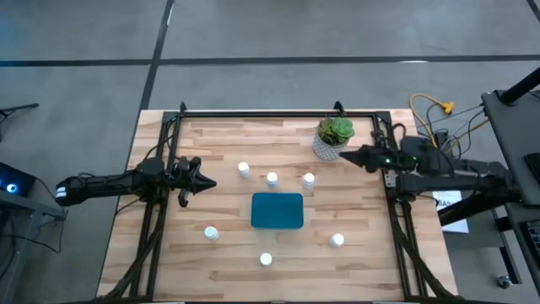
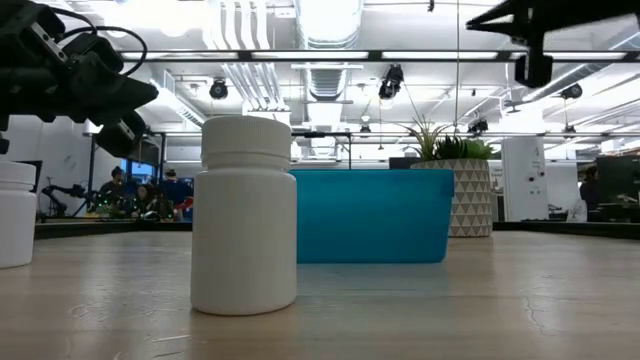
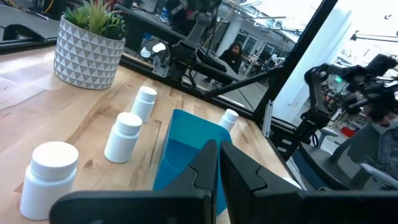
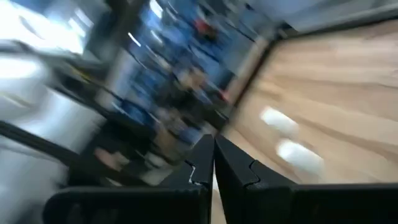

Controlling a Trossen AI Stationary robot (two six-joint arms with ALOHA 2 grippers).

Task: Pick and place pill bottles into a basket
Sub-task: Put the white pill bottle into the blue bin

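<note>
Six pill bottles [image 1: 272, 179] scattered around empty teal basket [image 1: 278, 210], left gripper [image 1: 208, 183] and right gripper [image 1: 342, 155] both pressed together, nothing held.

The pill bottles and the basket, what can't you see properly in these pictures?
- Inside of the basket: the low view shows only its side wall.
- Most pill bottles: in the low view the near bottle blocks some; another is cut by the edge.
- Labels: bottles too small from above.
- Right wrist view: blurred, so the two pale shapes can't be identified.
- Plant pot: the right claw overlaps it.
</note>
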